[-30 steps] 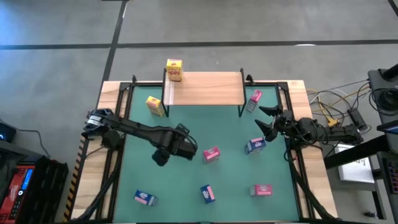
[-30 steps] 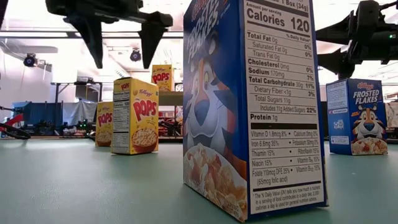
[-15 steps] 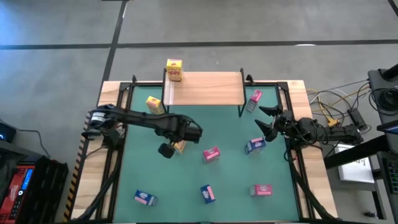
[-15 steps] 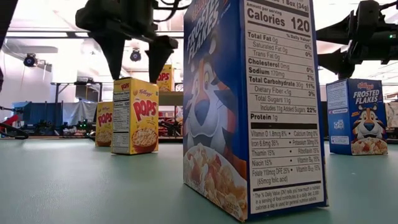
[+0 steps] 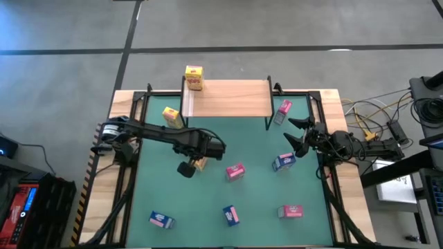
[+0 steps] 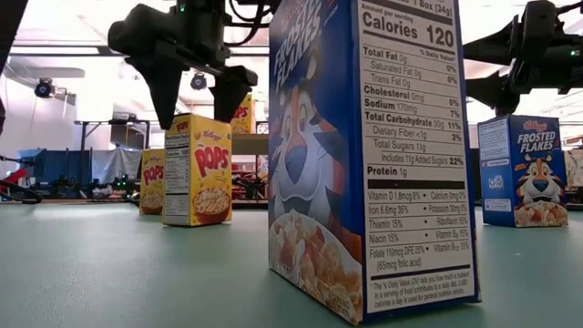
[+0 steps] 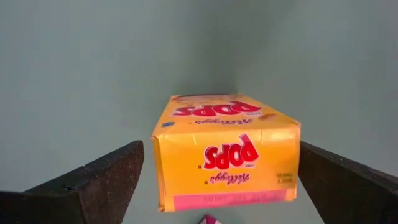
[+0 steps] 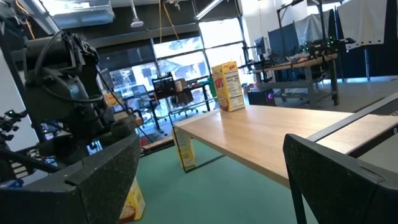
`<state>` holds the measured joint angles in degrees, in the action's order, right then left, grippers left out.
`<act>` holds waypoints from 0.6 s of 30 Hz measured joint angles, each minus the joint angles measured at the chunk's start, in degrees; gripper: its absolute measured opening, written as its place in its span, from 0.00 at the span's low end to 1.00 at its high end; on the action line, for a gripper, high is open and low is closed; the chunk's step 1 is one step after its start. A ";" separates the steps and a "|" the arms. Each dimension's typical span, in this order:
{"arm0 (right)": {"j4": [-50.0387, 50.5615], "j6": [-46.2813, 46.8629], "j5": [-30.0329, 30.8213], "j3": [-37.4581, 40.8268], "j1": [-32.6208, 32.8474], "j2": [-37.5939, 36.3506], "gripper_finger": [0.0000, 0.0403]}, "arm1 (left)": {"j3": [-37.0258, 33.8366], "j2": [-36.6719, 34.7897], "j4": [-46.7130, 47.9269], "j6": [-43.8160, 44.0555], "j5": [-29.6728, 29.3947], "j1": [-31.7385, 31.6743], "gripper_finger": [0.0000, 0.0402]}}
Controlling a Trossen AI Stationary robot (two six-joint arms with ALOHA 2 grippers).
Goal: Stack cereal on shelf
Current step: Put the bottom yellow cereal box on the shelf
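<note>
Above the middle of the green mat (image 5: 208, 200), the left gripper (image 6: 194, 100) hangs wide open, fingers straddling an upright yellow Pops box (image 7: 225, 149) without touching it — holding nothing. One yellow box (image 5: 194, 77) stands on the shelf (image 5: 228, 97), another (image 5: 173, 117) just beside its left legs. The right gripper (image 5: 296, 135) waits open near a blue box (image 5: 284, 162).

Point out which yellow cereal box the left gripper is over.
The yellow box mid-mat, standing between the open fingers of the left gripper. The other two stand on the shelf's corner and beside its leg.
</note>
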<state>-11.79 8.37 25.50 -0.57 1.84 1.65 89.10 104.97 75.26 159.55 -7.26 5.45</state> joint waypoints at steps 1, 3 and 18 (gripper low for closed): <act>-0.01 0.01 0.00 0.00 0.01 0.00 0.95 | -0.31 0.00 -0.16 0.03 0.21 0.00 0.97; 0.02 0.00 0.00 0.00 0.00 0.00 0.95 | -1.08 -0.02 -1.03 0.21 0.37 -0.04 0.97; -0.01 0.01 0.00 -0.01 0.01 0.00 0.95 | -2.25 0.00 -2.75 -1.37 -1.23 -0.04 0.74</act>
<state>-11.79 8.38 25.50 -0.58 1.85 1.65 86.85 104.97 72.51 158.18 -8.50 5.41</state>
